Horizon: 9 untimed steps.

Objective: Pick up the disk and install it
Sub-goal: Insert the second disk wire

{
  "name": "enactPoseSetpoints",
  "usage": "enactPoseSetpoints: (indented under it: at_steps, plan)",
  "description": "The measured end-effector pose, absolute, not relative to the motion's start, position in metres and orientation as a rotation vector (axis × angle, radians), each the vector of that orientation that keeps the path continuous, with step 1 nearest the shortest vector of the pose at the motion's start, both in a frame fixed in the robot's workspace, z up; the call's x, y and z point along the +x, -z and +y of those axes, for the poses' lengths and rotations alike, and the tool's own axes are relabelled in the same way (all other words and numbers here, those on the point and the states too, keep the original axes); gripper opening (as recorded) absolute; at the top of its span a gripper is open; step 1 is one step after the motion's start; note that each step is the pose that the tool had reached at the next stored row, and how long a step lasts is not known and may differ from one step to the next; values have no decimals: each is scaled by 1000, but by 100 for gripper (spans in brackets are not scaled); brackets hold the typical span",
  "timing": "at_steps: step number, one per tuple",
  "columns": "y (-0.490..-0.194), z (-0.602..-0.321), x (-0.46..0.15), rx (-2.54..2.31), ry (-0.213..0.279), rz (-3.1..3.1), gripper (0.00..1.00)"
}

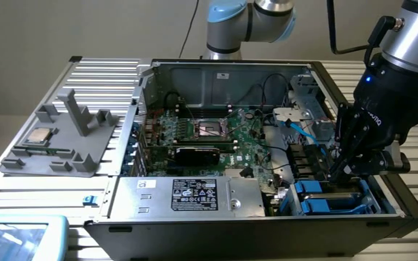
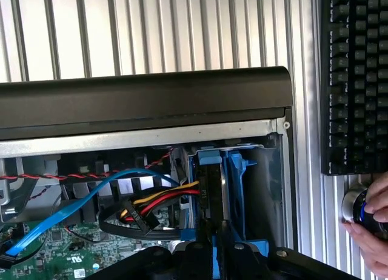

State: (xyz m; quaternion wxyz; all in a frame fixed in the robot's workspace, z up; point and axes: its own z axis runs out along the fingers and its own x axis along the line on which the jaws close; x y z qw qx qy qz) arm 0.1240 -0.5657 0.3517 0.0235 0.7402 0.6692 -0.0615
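— Down in the drive bay, at the corner of the open computer case (image 1: 216, 68) on the exterior view's right, the gripper (image 1: 342, 175) is reaching in with its fingers drawn nearly together.

— Clamped on something?

— On the disk (image 2: 212, 189), I'd say. In the wrist view a blue carrier frame stands on edge straight ahead of the fingers, and the dark fingers run right up to its edge, with the silver-grey body just showing beside it. I can't see the contact itself.

— So where does the disk sit, then?

— In the bay, between the bay's metal wall and the bundle of power cables (image 2: 163, 198), yellow, red and black, with a blue data cable (image 2: 79, 195) looping away over the motherboard (image 1: 216, 136). Its long axis looks to run down into the bay, in line with the gripper, not across it.

— Anything else in that corner?

— Another blue drive carrier (image 1: 325, 204) lies just beside the gripper. Further out, the power supply (image 1: 187, 196) sits along the near edge of the case, and outside it there's a keyboard (image 2: 354, 80) on the slatted table (image 2: 151, 31), and a person's hand (image 2: 373, 225) on a knob.
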Motion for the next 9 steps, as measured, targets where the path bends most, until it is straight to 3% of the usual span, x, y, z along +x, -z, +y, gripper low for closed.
enactPoseSetpoints:
  at_steps: [9]
  plan:
    - [-352, -566, 124, 2246, 183, 2113, 16]
